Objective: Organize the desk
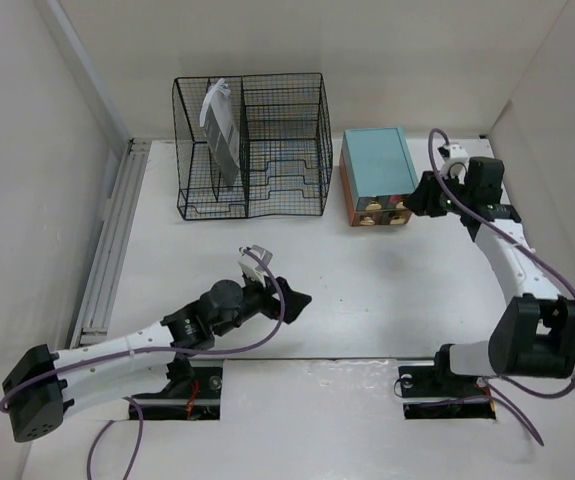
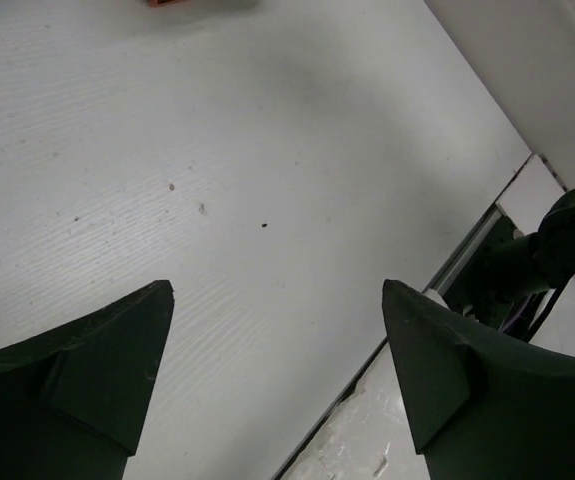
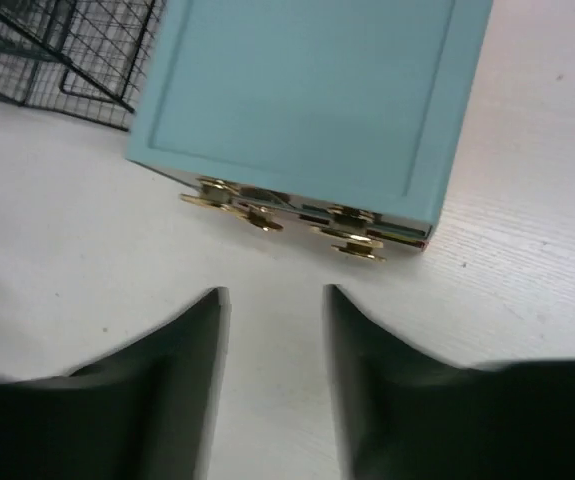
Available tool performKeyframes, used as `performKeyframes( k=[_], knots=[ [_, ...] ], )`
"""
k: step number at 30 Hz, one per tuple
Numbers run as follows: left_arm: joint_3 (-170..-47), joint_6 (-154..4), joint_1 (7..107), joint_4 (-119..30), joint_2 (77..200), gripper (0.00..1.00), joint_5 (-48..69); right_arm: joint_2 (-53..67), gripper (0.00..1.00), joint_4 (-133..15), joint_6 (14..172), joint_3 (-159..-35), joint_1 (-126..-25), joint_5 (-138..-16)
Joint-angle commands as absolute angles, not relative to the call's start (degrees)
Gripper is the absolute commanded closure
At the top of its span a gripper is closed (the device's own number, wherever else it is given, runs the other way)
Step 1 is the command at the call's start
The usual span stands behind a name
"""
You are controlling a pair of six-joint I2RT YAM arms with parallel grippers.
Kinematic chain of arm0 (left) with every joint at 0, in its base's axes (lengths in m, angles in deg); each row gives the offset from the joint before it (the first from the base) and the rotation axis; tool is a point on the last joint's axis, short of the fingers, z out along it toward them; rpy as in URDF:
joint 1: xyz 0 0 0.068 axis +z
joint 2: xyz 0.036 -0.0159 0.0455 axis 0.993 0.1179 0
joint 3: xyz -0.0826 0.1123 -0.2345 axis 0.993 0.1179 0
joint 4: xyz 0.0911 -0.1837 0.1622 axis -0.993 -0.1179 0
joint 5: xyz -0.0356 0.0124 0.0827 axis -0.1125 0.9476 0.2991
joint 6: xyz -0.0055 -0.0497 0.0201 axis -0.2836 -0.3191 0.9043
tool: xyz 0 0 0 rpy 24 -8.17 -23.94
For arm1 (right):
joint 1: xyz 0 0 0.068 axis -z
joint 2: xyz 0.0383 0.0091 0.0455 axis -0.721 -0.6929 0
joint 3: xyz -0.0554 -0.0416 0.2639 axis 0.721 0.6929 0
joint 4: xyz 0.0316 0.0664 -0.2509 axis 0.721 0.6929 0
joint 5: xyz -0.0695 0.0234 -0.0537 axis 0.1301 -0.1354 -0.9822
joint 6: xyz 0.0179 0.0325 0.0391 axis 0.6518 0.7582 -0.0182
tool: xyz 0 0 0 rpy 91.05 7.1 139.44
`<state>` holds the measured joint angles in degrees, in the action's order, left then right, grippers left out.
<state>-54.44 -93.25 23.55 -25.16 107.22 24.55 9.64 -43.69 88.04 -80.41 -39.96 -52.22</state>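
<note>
The desk (image 1: pixel 367 290) is a wide white tabletop. My left gripper (image 1: pixel 295 300) hovers over its front middle, jaws wide open and empty; in the left wrist view (image 2: pixel 277 290) only bare desk (image 2: pixel 217 150) lies between the fingers. My right gripper (image 1: pixel 420 196) is at the right front corner of the teal-topped drawer box (image 1: pixel 379 172). In the right wrist view (image 3: pixel 274 292) it is open and empty, a short way in front of the box (image 3: pixel 307 90) and its gold knobs (image 3: pixel 352 235).
A black wire-mesh rack (image 1: pixel 250 145) stands at the back left, with a grey-white folder (image 1: pixel 219 130) upright in its left compartment; its corner shows in the right wrist view (image 3: pixel 57 50). White walls close the sides and back. The desk's front edge and right arm base (image 2: pixel 557 250) show.
</note>
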Motion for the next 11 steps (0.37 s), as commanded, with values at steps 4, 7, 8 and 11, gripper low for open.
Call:
performKeyframes(
  k=[4, 7, 8, 11],
  knots=[
    [-61.5, -89.8, 23.2, -21.6, 108.0, 0.00, 24.0, 22.6, 0.00, -38.3, 76.6, -87.7, -50.9, -72.0],
    [-65.0, -88.8, 23.2, -24.2, 109.8, 0.00, 25.6, 27.3, 0.00, -42.3, 79.1, -88.5, -56.7, -86.1],
    [-66.0, -88.8, 23.2, -24.8, 110.4, 0.00, 25.6, 28.3, 0.00, -43.3, 80.1, -88.5, -57.2, -87.8],
    [-70.3, -88.3, 23.2, -26.7, 113.2, 0.00, 26.2, 29.0, 0.00, -42.8, 85.5, -91.1, -59.9, -94.7]
  ],
)
